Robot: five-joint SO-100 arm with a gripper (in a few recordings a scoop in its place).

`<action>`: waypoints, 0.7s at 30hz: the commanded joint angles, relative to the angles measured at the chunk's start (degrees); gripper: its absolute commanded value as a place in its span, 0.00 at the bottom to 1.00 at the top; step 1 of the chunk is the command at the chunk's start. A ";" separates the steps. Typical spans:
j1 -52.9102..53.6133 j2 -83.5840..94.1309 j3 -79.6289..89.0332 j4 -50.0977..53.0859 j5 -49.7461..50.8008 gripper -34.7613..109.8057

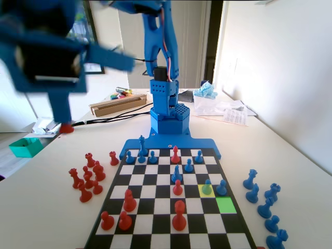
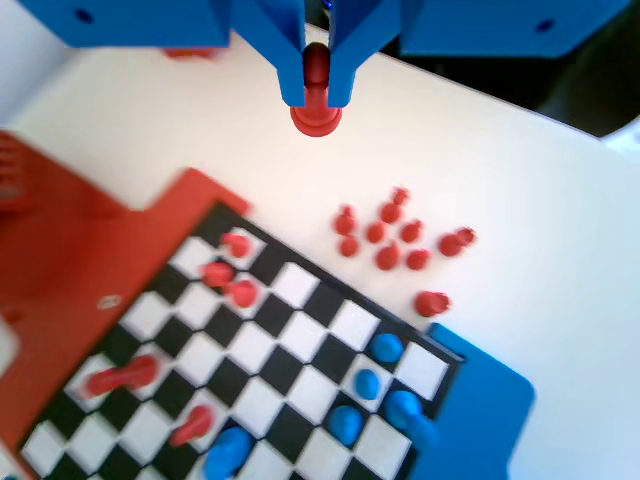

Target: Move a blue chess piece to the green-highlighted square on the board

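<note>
One red pawn (image 2: 316, 100) sits clamped between the gripper (image 2: 316, 88) jaws above bare table, likely a capture being cleared, while the blue pawn (image 1: 207, 187) waits on yellow beside the green square (image 1: 226, 205).

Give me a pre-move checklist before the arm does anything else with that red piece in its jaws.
1. Gripper hold on the red piece: jaws shut on it, ok.
2. Table below the red piece bare for a set-down: ok.
3. Height above the table: well clear of it.
4. Green-highlighted square free: ok.
5. Blue chess piece upright on the yellow square: ok.
6. Gripper free to take the blue chess piece: not ok, jaws occupied.
</note>
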 commanded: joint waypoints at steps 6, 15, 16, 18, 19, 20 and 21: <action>6.42 -10.20 -9.40 0.00 -0.88 0.25; 7.82 -18.46 -16.26 -2.37 0.44 0.25; 8.09 -19.07 -16.96 -2.55 0.53 0.25; 8.44 -20.04 -17.67 -3.60 0.62 0.25; 8.61 -20.65 -17.84 -4.39 0.70 0.25; 8.79 -21.09 -17.84 -5.27 0.70 0.25; 8.96 -21.45 -17.49 -6.33 0.70 0.25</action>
